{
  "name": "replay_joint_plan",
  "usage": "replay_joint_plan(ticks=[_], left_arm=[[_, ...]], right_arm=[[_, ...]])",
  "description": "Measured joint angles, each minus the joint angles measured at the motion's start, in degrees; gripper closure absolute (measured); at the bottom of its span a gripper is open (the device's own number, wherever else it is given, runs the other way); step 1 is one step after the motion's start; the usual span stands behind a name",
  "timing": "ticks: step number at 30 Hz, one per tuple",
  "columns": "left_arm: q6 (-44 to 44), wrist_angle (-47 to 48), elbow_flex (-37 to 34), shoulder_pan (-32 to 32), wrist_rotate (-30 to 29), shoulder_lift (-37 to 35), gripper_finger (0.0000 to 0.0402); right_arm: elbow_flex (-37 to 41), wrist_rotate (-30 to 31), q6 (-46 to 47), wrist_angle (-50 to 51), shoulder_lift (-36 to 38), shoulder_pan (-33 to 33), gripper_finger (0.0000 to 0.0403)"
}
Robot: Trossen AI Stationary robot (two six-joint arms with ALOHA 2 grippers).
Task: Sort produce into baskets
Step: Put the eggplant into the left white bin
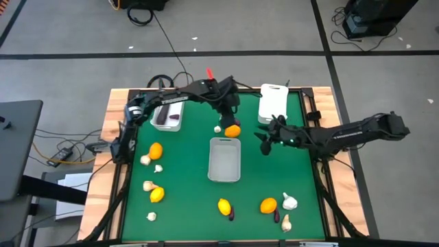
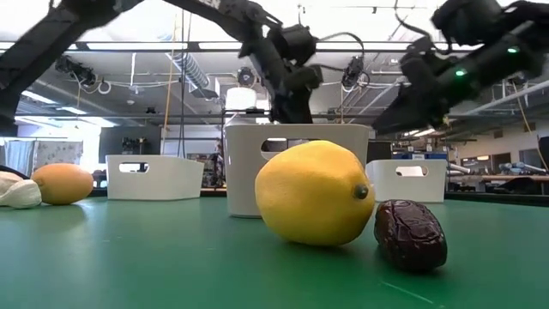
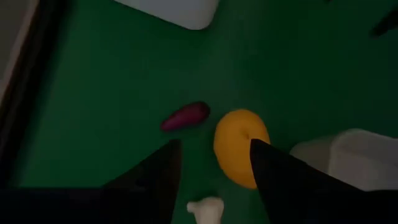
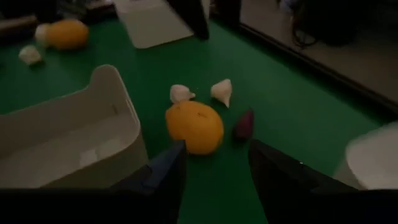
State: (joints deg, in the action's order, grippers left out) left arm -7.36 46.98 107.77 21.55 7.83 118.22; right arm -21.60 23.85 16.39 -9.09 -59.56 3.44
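My left gripper (image 1: 228,116) (image 3: 214,143) is open and hovers over an orange citrus (image 1: 233,129) (image 3: 239,146) that lies on the green mat just beyond the middle basket (image 1: 225,159). A purple vegetable (image 3: 185,116) and a garlic bulb (image 1: 217,128) (image 3: 206,208) lie beside the citrus. My right gripper (image 1: 265,140) (image 4: 216,144) is open and empty, to the right of the citrus (image 4: 194,127) and pointing toward it. The left basket (image 1: 167,116) holds purple vegetables. The right basket (image 1: 272,103) stands at the far edge.
More citrus (image 1: 156,149) (image 1: 157,194) and garlic (image 1: 145,159) lie on the left. Near the front edge lie a lemon (image 1: 224,206) (image 2: 313,193), a dark purple item (image 2: 410,233), a citrus (image 1: 268,204) and garlic (image 1: 289,201). Black rails edge the mat.
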Motion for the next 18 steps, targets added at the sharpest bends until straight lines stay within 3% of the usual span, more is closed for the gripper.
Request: replay_joint_plan(ticks=[4,9,12,18], left_arm=[[0.35,-6.76,-9.50,0.56,-0.96,-8.43,0.0205],[1.81,-17.68,-24.60,1.60,-1.96,-19.26,0.0205],[2.77,-24.65,-34.09,1.83,-2.01,-24.62,0.0205],[4.82,-36.34,-48.32,1.31,-1.94,-29.62,0.0205]], right_arm=[[-6.47,-5.65,-8.39,0.75,-5.59,4.52,0.0218],[-16.16,-10.82,-17.94,9.59,-13.50,11.76,0.0218],[-21.11,-17.25,-23.68,14.53,-19.18,16.17,0.0218],[-29.20,-24.60,-33.92,23.58,-28.61,20.83,0.0218]])
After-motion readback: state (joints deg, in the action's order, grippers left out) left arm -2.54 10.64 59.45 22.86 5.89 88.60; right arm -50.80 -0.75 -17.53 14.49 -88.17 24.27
